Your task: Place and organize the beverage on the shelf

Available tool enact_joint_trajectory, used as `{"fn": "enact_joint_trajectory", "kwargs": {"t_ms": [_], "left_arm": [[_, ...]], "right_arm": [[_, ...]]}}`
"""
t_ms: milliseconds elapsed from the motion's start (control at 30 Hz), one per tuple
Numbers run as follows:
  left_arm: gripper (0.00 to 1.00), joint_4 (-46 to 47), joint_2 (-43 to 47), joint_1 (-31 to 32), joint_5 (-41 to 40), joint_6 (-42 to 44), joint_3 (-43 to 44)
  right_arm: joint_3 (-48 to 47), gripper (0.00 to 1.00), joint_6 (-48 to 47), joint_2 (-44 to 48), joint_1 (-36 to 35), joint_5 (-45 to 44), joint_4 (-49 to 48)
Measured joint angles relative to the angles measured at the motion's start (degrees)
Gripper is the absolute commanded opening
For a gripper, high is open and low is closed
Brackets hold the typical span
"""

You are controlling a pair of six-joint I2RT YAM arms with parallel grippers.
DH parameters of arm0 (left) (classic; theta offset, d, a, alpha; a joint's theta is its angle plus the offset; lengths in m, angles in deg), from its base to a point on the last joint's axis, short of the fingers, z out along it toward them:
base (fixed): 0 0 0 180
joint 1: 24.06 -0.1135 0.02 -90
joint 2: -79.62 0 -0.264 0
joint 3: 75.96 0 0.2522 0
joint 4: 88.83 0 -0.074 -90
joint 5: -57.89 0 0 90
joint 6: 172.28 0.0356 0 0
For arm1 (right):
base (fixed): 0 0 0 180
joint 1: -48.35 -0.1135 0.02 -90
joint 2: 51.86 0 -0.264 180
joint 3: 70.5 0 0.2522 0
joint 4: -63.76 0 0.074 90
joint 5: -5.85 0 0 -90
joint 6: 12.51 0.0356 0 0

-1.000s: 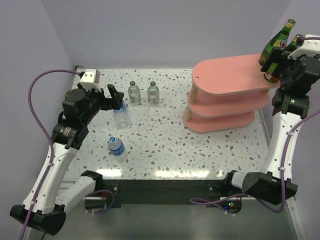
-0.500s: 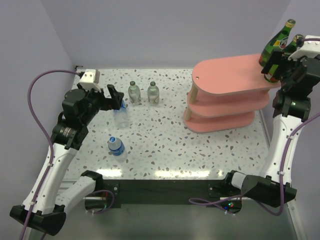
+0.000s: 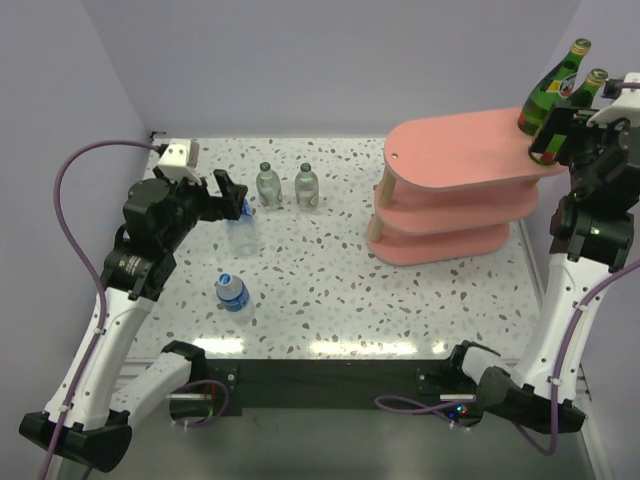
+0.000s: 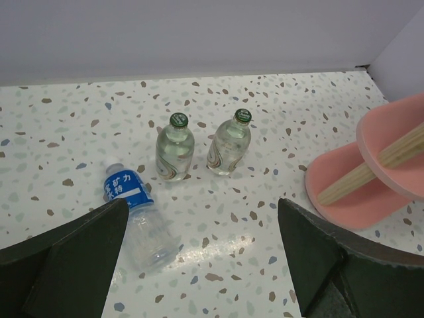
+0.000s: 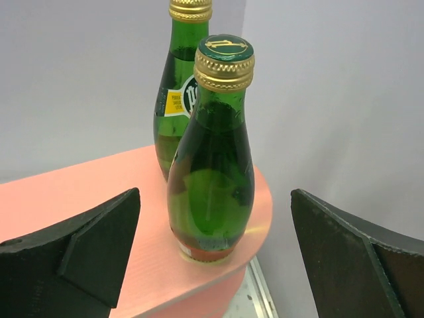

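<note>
Fingers of the right gripper (image 5: 215, 199) are spread wide and hold nothing. A second ago this gripper sat close around the front green bottle (image 5: 212, 179); now it has pulled back toward the right wall, and both bottles show more clearly from above. The front green bottle stands upright straight ahead of the open fingers, not touching either one. The back green bottle (image 5: 179, 99) stands just behind it. Both are on the right end of the top board of the pink shelf (image 3: 450, 150). The left gripper (image 4: 202, 209) has not moved; it is wide open too and holds nothing. A blue-label bottle (image 4: 136, 212) lies on its side on the table (image 3: 400, 290) under its left finger. Two clear bottles with green caps (image 4: 175, 149) stand side by side farther out. Another blue-label bottle (image 3: 232, 292) stands nearer the arm bases.
</note>
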Motion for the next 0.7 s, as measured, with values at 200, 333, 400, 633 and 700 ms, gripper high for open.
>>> {"fn": "enact_joint_trajectory", "kwargs": {"t_ms": [200,333,400,633,700], "left_arm": [[1.00,0.00,0.00,0.00,0.55,0.00,0.04],[1.00,-0.04,-0.57,0.00,1.18,0.59,1.20],[1.00,-0.04,-1.22,0.00,1.55,1.16,2.34],[1.00,0.00,-3.54,0.00,2.89,2.32,5.70],[1.00,0.02,-4.24,0.00,3.56,2.58,6.32]], "right_arm": [[-2.43,0.99,-0.61,2.16,0.00,-1.16,4.44],[-4.44,0.99,-1.81,3.87,-0.02,-1.57,8.83],[-5.75,0.99,-2.69,4.72,-0.22,-1.57,11.52],[-11.85,0.82,-10.73,7.50,-1.40,7.52,26.08],[-12.72,0.70,-17.20,8.39,-1.86,17.73,32.52]]}}
